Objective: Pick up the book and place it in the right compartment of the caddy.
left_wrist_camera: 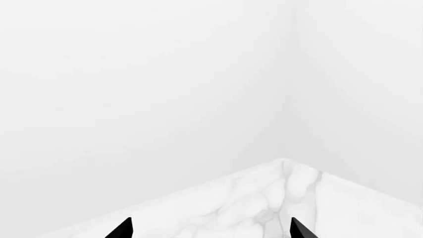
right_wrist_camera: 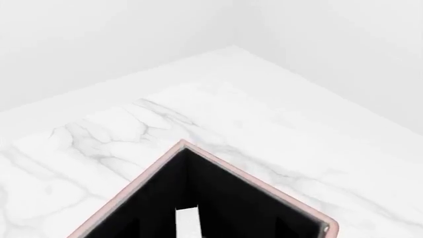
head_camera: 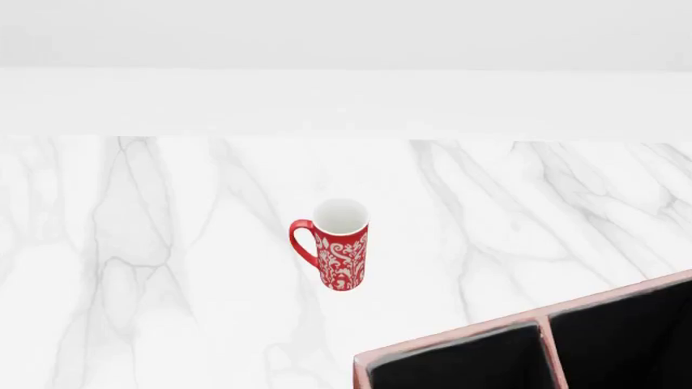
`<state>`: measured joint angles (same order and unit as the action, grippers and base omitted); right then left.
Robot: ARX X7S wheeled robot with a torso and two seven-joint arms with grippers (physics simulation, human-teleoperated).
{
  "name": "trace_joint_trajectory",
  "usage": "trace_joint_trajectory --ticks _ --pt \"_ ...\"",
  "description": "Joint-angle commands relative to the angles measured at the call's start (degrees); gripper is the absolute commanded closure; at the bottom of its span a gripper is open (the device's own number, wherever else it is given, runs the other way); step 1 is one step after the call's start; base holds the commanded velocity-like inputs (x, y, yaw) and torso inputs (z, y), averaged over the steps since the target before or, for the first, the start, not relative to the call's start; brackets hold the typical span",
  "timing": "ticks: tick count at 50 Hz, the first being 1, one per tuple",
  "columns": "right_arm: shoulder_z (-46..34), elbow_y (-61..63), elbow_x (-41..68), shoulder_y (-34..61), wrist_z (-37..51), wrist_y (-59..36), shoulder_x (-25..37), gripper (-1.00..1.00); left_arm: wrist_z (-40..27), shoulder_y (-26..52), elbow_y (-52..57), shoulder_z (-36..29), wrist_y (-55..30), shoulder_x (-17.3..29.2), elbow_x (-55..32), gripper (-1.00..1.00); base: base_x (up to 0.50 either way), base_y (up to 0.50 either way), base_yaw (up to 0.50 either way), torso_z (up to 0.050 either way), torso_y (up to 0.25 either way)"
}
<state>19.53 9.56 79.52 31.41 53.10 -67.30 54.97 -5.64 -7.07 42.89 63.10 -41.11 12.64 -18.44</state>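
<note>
The caddy (head_camera: 454, 335) sits at the near right of the marble table, with pinkish rims and two black-lined compartments showing. The right wrist view looks down into one black corner of the caddy (right_wrist_camera: 183, 144). A narrow white strip (right_wrist_camera: 187, 223), like the book's page edges, stands there amid black. I cannot tell whether the book is held or resting inside. The right gripper's fingers do not stand out from the black. My left gripper (left_wrist_camera: 210, 229) is open and empty above a table corner. Neither gripper shows in the head view.
A tall red patterned mug (head_camera: 340, 247) with a white inside stands upright mid-table, left of and behind the caddy. White walls meet behind the table corner (left_wrist_camera: 284, 161). The table's far edge (head_camera: 346, 136) runs under a white backsplash.
</note>
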Motion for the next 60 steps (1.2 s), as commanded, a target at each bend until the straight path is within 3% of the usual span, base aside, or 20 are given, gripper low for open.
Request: trace_joint_trajectory --ticks 1,20,24,30,35,42,53,60 --pt "1.76 -0.32 -0.14 0.67 -1.03 -0.60 -1.05 -1.00 1.34 -0.22 0.23 1.26 -0.13 -1.12 0.71 -1.00 0.00 0.00 0.00 0.000 0.000" --pt "-1.43 4.49 7.57 11.10 3.75 -2.68 -0.79 -1.00 -0.88 2.30 3.25 -4.24 -4.40 1.42 0.87 -1.00 0.00 0.00 0.00 0.000 0.000" --pt "-3.86 5.20 7.90 13.48 4.28 -3.07 -1.53 -1.00 -2.18 5.82 4.21 -9.97 -7.96 3.22 0.16 -1.00 0.00 0.00 0.00 0.000 0.000" --pt "-8.04 5.50 6.75 16.83 4.01 -3.15 -3.61 -1.00 -5.67 12.82 3.94 -23.64 -11.56 6.52 2.01 -1.00 0.00 0.00 0.00 0.000 0.000" --pt "-12.36 6.48 5.05 20.24 3.01 -2.69 -7.06 -1.00 -7.94 21.06 0.86 -39.11 -13.28 8.17 3.85 -1.00 0.00 0.00 0.00 0.000 0.000" --pt "-17.90 7.32 2.36 23.67 1.38 -2.52 -11.20 -1.00 -8.29 30.13 -3.27 -52.17 -13.87 6.65 4.06 -1.00 0.00 0.00 0.00 0.000 0.000" --pt "-24.85 6.03 -3.87 24.83 -5.26 1.36 -18.24 -1.00 -7.06 38.72 -10.85 -66.98 -11.34 2.16 4.95 -1.00 0.00 0.00 0.00 0.000 0.000" --pt "-27.69 5.30 -6.77 24.00 -8.69 3.64 -20.65 -1.00 -6.60 40.33 -13.31 -70.24 -10.05 0.70 5.04 -1.00 0.00 0.00 0.00 0.000 0.000"
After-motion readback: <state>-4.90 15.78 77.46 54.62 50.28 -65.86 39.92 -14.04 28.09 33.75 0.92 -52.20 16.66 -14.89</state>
